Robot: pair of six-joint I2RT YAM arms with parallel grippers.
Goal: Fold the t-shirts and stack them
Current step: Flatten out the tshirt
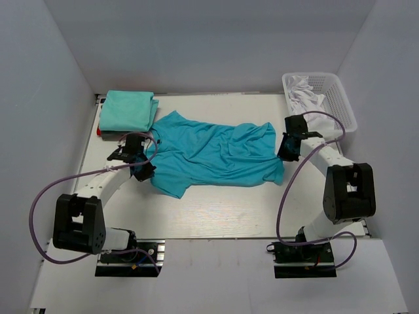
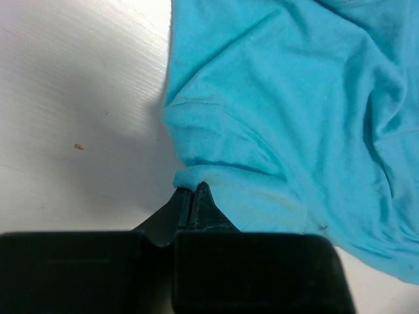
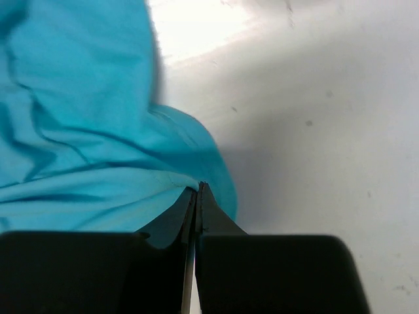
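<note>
Turquoise t-shirt: lies open and wrinkled across the middle of the table, its length running left to right, with one end effector at each end.
Left end effector: at the shirt's left edge. The wrist view shows the two fingers pressed together, with a rolled bit of hem pinched at their tips. The rest of the cloth spreads away ahead and to the right of them.
Right end effector: at the shirt's right edge, about midway along it. In the wrist view the fingers are clamped together on cloth that bunches over their tips, with bare table to the right.
Folded t-shirt: a paler mint-teal rectangle in the table's far left corner, just beyond the left end effector.
Basket: white, at the far right, holding white cloth.
</note>
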